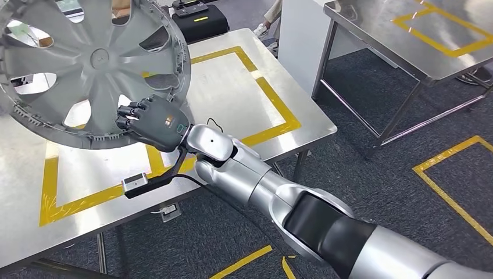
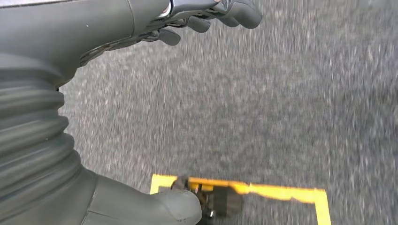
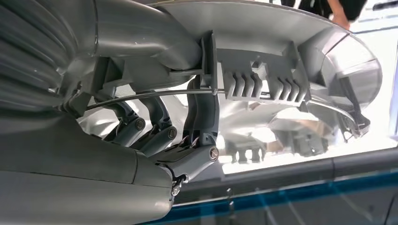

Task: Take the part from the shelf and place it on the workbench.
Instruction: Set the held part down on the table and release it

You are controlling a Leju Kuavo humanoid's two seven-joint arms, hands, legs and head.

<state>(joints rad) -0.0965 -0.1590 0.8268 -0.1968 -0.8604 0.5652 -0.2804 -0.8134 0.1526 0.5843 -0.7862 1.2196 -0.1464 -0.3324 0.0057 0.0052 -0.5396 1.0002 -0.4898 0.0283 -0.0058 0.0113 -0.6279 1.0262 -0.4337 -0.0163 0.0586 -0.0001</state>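
1. Dark grey carpet floor with yellow tape lines runs between two steel tables; I count one worktop under the right arm and a second steel table well apart at upper right.
2. Two yellow tape rectangles are marked side by side on the worktop; their near and outer right edges lie close to the worktop's edges.
3. One part, a silver wheel cover, is held tilted above the left portion of the worktop, its lower rim over the tape line.
4. Right robot hand grips the wheel cover at its lower rim, fingers curled over the rim; I see the same clasp from the right wrist view, robot hand on the rim's inner ribs.
5. Left robot hand hangs over the carpet, fingers curled inward, holding nothing.
6. One black case sits beyond the worktop's far edge.
7. Open floor lies between the two tables.
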